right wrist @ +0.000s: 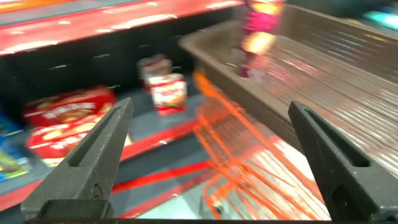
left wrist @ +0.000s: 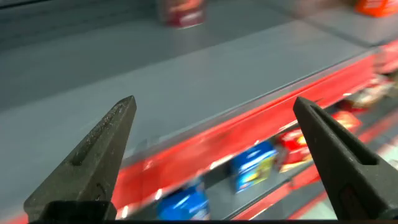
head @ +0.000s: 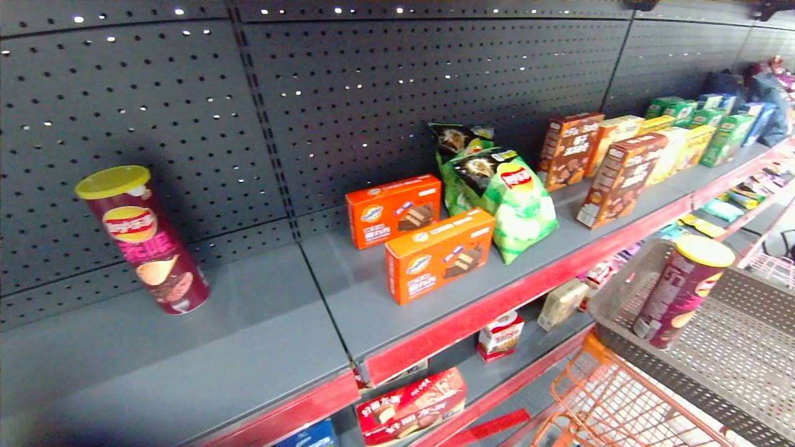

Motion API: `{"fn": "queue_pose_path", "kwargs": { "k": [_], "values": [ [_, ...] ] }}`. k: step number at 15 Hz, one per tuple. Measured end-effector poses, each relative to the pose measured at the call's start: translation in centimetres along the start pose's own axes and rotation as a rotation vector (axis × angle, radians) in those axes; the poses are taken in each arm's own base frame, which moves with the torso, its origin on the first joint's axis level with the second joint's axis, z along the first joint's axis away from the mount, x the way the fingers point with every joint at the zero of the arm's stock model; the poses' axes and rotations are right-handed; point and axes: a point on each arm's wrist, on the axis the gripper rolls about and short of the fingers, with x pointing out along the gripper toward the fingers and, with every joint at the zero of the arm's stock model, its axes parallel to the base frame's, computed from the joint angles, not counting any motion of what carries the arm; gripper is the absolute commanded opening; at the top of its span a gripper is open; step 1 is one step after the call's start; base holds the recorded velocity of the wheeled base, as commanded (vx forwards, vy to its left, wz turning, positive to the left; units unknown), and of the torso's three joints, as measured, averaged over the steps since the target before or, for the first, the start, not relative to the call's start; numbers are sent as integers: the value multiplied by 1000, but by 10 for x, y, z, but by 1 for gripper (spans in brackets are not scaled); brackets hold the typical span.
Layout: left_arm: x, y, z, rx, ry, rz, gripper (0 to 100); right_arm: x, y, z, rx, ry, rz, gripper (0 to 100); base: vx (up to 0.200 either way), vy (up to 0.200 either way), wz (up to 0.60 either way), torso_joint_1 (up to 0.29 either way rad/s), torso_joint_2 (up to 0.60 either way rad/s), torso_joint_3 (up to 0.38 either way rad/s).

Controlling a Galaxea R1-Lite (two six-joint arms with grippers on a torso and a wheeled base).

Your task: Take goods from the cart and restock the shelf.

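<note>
Main worry here is the chip can getting tipped: it's a tall skinny tube standing upright in the cart's brown perforated basket, close to the basket wall. A finger coming in on that side could clip the rim or shove the can before the jaws close, and a round slick tube pinched off-centre would probably squirt out or roll. Both grabbers are spread wide and empty, the right gripper above the orange cart frame with the can beyond it, the left gripper in front of the grey shelf. The can is maroon with a yellow lid, same look as the second chip can standing on the shelf, which could get knocked if this one goes in beside it
</note>
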Motion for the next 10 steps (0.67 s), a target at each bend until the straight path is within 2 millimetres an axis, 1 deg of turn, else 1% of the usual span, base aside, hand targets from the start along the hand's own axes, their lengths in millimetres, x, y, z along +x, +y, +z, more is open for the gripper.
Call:
{"fn": "queue_pose_path", "kwargs": {
  "k": [4,10],
  "values": [
    [0,0,0,0,-1,0,100,0,0,0,0,0,1,100,0,0,-600,1,1,2],
    [0,0,0,0,-1,-1,100,0,0,0,0,0,-1,100,0,0,0,0,0,0]
  ]
}}
